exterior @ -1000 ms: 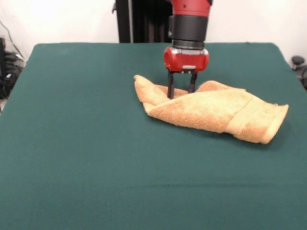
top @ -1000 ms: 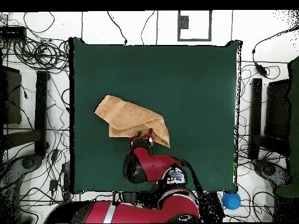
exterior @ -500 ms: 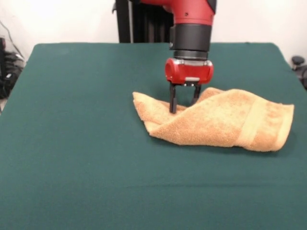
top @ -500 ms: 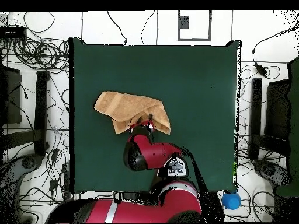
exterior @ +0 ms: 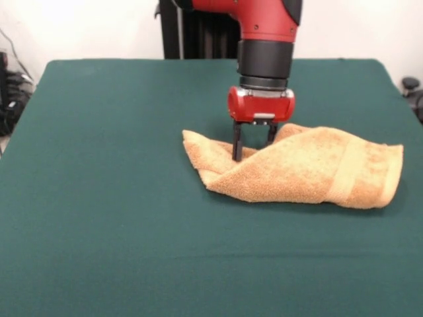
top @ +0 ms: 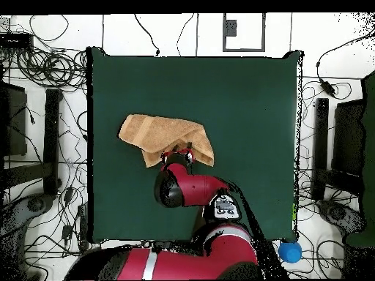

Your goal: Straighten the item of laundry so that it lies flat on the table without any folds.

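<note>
The orange-tan towel (exterior: 310, 168) lies crumpled and folded over itself on the green table (exterior: 119, 198), right of centre in the front view. A smoother woven band (exterior: 347, 168) crosses its right part. No tag shows. My gripper (exterior: 253, 146) stands upright at the towel's far edge, fingers down in a raised fold and wide open. In the overhead view the towel (top: 157, 132) sits left of centre on the table (top: 242, 102), with the gripper (top: 181, 152) at its lower right edge. Only the right fingertip in the front view is hidden behind the fold.
The black pedestal (exterior: 192, 30) stands behind the table's far edge. Cables and dark equipment surround the table in the overhead view, and a blue ball (top: 290, 252) lies off its lower right corner.
The gripper has moved slightly toward the front camera with the towel's fold. The towel's right part has shifted a little the same way. Little has moved in the last half second.
</note>
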Motion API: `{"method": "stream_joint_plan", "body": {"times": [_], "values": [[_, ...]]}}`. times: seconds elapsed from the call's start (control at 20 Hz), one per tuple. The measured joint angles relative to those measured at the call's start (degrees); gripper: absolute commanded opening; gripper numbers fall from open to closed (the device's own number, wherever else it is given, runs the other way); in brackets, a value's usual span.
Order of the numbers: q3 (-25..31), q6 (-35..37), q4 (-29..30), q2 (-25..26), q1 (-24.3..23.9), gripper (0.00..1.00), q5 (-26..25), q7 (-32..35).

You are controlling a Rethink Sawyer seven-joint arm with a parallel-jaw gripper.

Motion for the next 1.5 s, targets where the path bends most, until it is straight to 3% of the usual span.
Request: {"method": "stream_joint_plan", "body": {"times": [1.05, 1.1, 1.5], "values": [[1.01, 1.42, 0.01, -0.39, -0.55, 1.00, 1.53, 0.00], [1.03, 1.39, 0.01, -0.40, -0.57, 0.00, 1.56, 0.00], [1.06, 1.32, 0.01, -0.39, -0.74, 0.00, 1.61, 0.05]]}}
